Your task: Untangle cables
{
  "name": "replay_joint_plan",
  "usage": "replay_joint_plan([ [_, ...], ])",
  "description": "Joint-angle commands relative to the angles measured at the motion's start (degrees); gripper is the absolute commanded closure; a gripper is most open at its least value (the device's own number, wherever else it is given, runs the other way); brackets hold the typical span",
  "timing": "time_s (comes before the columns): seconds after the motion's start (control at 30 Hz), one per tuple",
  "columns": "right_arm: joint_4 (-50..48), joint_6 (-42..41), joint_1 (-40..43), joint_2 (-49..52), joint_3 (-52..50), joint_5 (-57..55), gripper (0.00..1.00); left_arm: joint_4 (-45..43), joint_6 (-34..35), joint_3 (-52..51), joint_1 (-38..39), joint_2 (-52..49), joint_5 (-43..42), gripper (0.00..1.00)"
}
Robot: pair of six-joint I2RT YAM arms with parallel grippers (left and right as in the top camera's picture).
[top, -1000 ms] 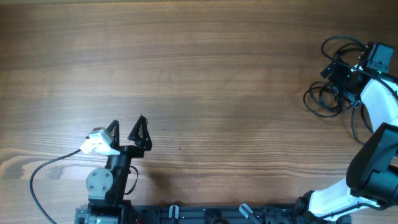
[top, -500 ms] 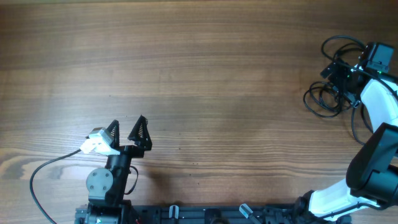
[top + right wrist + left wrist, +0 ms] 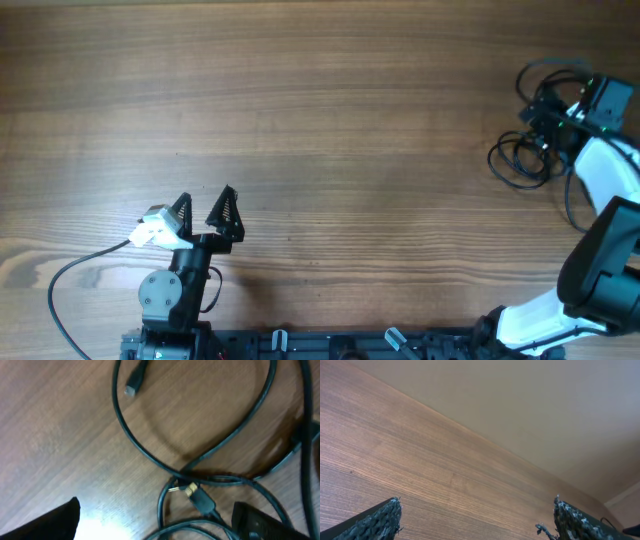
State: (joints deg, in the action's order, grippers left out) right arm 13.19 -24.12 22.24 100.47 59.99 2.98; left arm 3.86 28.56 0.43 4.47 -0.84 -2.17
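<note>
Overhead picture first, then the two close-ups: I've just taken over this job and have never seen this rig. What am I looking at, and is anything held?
The overhead picture looks straight down on a wooden table with two robot arms mounted at its near edge. Each arm ends in a two-finger gripper. The left gripper sits near its base, open and holding nothing. The left close-up comes from a camera on its wrist and shows only its two fingertips, wood and a wall. The right arm reaches to the far right, where thin black cables lie in loose, crossing loops. The right close-up is its wrist camera looking down on them. The right gripper is open over the loops, near a plug. Nothing is gripped.
</note>
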Motion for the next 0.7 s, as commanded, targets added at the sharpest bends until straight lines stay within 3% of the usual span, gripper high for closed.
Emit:
replay_joint_plan([
  [0.0, -1.92, 0.00, -1.46, -6.05, -9.01, 0.50, 0.00, 0.50, -1.14, -0.09, -0.35, 0.57, -0.04, 0.00],
  [0.17, -1.75, 0.00, -5.79, -17.25, -18.05, 0.48, 0.00, 0.50, -1.14, -0.09, -0.35, 0.57, -0.07, 0.00],
  [0.33, -1.16, -0.04, -11.74, -29.07, -19.52, 0.50, 0.00, 0.50, -1.14, -0.09, -0.35, 0.57, -0.07, 0.00],
  [0.67, 2.45, -0.04, -21.99, -68.63, -24.33, 0.50, 0.00, 0.50, -1.14, -0.09, -0.35, 0.57, -0.07, 0.00],
])
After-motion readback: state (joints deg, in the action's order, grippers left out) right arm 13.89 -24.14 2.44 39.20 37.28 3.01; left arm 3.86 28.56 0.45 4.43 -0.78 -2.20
